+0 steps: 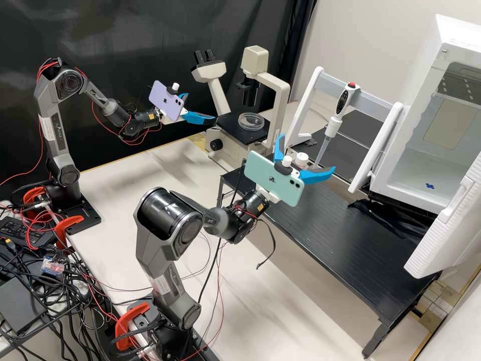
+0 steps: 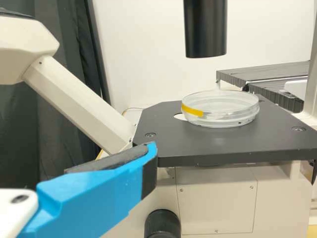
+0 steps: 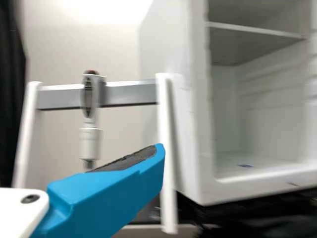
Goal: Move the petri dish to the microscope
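Observation:
On the black stage (image 1: 231, 129) of the cream microscope (image 1: 281, 103) rests the clear, round petri dish (image 1: 251, 122), lying flat. In the left wrist view, yellow tape marks the side of the dish (image 2: 220, 110), which sits on the stage (image 2: 223, 148) below a black cylinder. My left gripper (image 1: 201, 106) is open, empty and beside the stage, apart from the dish; one of its blue fingers (image 2: 99, 193) shows up close. Over the black side table, my right gripper (image 1: 308, 152) stands open and empty; its blue finger (image 3: 109, 191) is before the rack and incubator.
A pipette (image 1: 332, 123) hangs on a white-framed rack (image 1: 372, 95). Behind the black side table (image 1: 345, 228), the white incubator (image 1: 418, 165) stands with its door open. A white-capped container (image 1: 301, 159) is close to my right gripper. Cables hang by the near arm.

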Controlling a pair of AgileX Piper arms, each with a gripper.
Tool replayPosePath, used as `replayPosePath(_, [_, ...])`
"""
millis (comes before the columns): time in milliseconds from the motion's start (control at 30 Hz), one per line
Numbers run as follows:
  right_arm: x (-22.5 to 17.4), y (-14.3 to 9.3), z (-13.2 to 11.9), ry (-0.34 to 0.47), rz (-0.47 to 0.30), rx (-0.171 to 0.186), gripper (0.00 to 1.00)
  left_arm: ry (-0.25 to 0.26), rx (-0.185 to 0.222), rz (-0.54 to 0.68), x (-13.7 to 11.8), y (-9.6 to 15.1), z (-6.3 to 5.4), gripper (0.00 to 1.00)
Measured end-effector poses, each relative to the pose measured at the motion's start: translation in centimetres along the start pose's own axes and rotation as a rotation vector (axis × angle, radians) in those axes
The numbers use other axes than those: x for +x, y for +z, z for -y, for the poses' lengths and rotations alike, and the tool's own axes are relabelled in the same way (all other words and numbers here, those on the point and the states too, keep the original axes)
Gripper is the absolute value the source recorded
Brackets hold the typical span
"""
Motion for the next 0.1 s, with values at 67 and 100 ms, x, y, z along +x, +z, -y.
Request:
replayPosePath(67, [-0.57,0.73,-0.13,0.001,0.030,-0.001,1.00,0.000,0.000,0.000,0.00,0.00,0.00,1.00])
replayPosePath(100, [-0.81,1.04,-0.19,0.000,0.040,0.000,1.00,0.000,0.000,0.000,0.00,0.00,0.00,1.00])
